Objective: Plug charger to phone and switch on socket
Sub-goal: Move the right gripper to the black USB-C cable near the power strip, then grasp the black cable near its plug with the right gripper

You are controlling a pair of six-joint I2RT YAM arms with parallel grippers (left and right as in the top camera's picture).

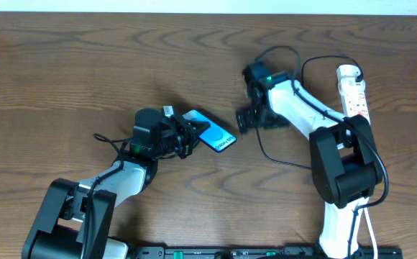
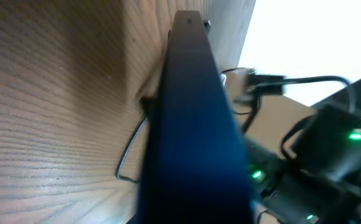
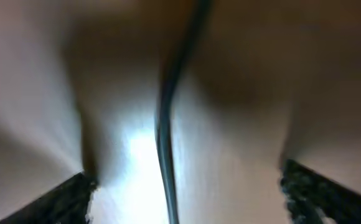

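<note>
Nothing looks finished yet; the left end effector (image 1: 190, 135) clamps the phone (image 1: 216, 134) midway between the side edges; the right end effector (image 1: 251, 119) gapes around the charger (image 3: 165, 143), not gripping it; the socket (image 1: 354, 90) lies near the far right corner.

Blue-screened phone (image 1: 216, 134) in left tool (image 1: 190, 136)

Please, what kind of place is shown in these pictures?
Probably an indoor robot test bench: a left arm and a right arm work at one wooden table, with a white socket and a phone to handle.
</note>
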